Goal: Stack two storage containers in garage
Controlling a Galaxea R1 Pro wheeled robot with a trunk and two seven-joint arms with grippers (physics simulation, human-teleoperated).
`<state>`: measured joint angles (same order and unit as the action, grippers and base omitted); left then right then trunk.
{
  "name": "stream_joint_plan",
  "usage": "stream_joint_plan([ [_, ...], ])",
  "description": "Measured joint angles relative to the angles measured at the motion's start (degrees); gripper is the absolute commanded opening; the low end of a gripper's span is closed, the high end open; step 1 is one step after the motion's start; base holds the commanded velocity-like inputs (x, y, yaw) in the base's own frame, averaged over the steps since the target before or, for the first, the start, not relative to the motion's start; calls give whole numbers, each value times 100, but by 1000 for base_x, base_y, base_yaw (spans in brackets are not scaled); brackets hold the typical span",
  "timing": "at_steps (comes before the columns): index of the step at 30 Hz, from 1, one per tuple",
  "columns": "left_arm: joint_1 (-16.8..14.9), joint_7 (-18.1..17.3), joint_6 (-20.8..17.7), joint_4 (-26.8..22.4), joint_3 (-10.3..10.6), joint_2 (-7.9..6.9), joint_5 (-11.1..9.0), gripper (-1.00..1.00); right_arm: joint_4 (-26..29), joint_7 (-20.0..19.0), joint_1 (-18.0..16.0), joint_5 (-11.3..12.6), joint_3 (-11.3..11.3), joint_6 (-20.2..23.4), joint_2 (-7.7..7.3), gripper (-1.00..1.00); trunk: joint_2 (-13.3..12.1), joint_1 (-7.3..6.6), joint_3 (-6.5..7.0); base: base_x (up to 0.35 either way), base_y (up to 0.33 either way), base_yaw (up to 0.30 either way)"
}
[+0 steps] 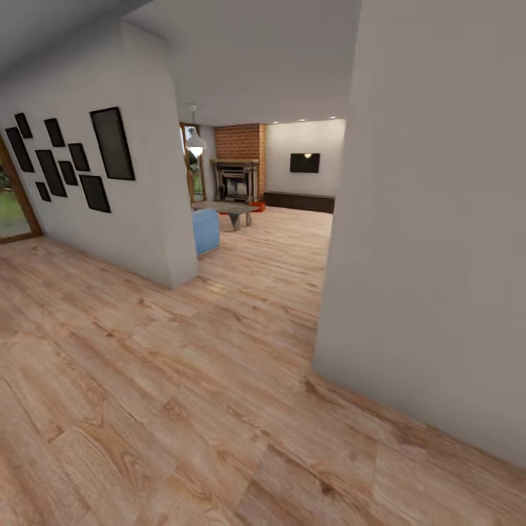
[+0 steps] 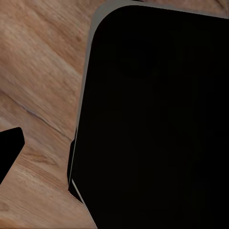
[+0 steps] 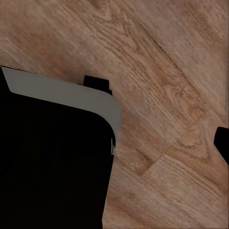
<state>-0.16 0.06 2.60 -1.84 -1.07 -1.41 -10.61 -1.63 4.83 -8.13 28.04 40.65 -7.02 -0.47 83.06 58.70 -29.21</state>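
Note:
Down the hallway in the head view lies the living room, with a brick fireplace (image 1: 237, 175) and the end of a blue sofa (image 1: 206, 231). A small orange-red shape (image 1: 257, 207) sits on the wood floor beside the fireplace, likely one of the storage containers; it is too far off to be sure. The garage is out of view. Each wrist view looks down at wood planks past my black base. One dark fingertip (image 2: 9, 150) of the left gripper shows at a frame edge, and one fingertip (image 3: 223, 143) of the right; nothing is held near them.
A white wall corner (image 1: 172, 219) hung with black frames stands on the left. A broad white wall (image 1: 431, 256) stands close on the right. Between them, open wood floor (image 1: 277, 277) leads to a low grey coffee table (image 1: 228, 210) and a dark TV bench (image 1: 299, 201).

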Motion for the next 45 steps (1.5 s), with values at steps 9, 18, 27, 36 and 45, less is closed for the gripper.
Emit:
stream_joint_plan([
  [9, 0, 1, -1, -1, 0, 0, 0, 100, 1, 0, 2, 4, 0, 0, 0, 100, 0, 0, 0, 321, 0, 42],
  [18, 0, 2, -1, -1, 0, 0, 0, 100, -1, 1, 1, 4, 0, 0, 0, 100, 0, 0, 0, 322, 0, 1],
  [27, 0, 0, -1, -1, 0, 0, 0, 100, 0, 1, 2, 4, 0, 0, 0, 100, 0, 0, 0, 322, 0, 0],
  [36, 0, 0, 0, 0, 0, 0, 0, 100, -2, 0, 0, 0, 0, 0, 9, 100, 0, 0, 0, 321, 0, 183],
  [45, 0, 0, 1, 0, 0, 0, 0, 100, 0, 0, 0, 4, 0, 0, 1, 100, 0, 0, 0, 321, 0, 170],
])
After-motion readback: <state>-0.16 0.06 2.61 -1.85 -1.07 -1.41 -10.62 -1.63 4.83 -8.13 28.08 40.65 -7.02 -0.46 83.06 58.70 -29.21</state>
